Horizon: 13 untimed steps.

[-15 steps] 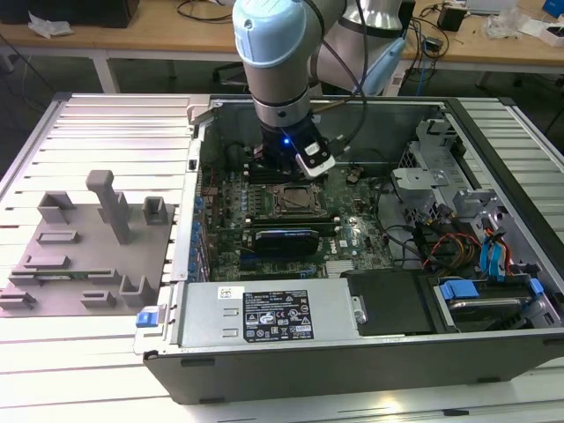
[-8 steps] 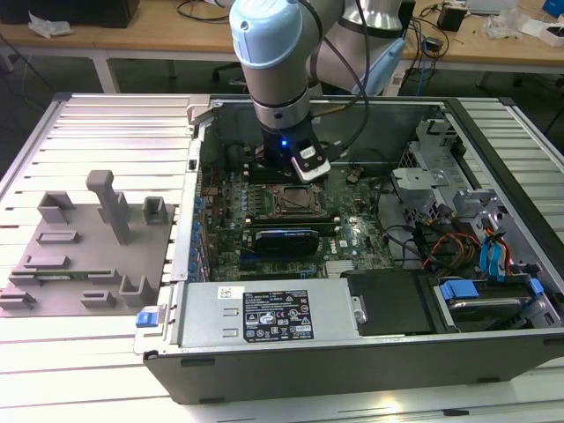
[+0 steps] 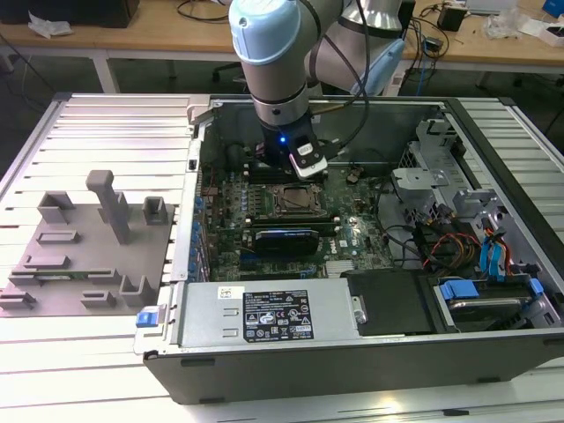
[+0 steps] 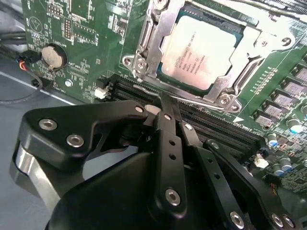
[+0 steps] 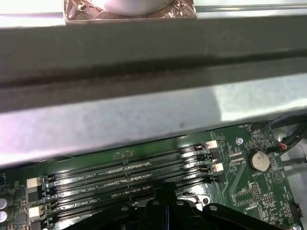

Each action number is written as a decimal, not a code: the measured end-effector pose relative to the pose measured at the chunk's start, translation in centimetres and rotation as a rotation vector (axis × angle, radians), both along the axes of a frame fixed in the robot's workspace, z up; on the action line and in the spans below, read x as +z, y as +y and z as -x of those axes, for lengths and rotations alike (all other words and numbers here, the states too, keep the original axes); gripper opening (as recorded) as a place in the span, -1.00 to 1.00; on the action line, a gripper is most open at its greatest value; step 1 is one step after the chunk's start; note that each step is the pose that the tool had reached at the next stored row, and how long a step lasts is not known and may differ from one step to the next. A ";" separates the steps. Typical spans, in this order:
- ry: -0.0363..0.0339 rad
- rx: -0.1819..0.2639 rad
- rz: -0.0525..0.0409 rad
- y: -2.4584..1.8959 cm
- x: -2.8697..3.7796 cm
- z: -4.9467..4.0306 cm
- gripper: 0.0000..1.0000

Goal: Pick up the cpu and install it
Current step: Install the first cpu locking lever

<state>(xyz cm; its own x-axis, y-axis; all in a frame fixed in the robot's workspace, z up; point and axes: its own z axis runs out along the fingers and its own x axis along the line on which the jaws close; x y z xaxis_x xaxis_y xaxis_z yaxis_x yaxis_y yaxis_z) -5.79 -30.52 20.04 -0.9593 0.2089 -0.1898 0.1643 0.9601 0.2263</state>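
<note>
A: One gripper (image 4: 165, 106), fingers pressed together, holding nothing, tip just beside the socket frame (image 4: 144, 57) above the memory slots (image 5: 124, 170).

B: The chip?

A: The cpu (image 4: 199, 52) is seated in the socket on the motherboard (image 3: 264, 207), frame lying around its edges.

B: Step?

A: Looks like install, placing done, latching stage. My guess: next move needs a careful push on the thin lever (image 4: 168, 103) by the tip.

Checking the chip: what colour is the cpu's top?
Silver-grey metal; the cpu shows best in the second wrist view.
</note>
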 end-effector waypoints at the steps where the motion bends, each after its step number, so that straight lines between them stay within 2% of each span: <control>1: -0.0008 -0.002 0.0025 0.00 -0.03 0.00 -0.79; 5: -0.0058 -0.010 0.0049 -0.01 -0.22 0.00 -0.79; 8: -0.0124 -0.016 0.0046 0.00 -0.55 -0.01 -0.79; 13: -0.0128 -0.018 0.0048 0.00 -0.60 -0.30 -0.79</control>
<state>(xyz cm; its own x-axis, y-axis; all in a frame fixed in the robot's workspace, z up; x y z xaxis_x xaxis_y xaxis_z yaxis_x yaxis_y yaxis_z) -5.49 -30.52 19.43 -0.9529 0.2254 -0.2031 0.1789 0.9581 0.2239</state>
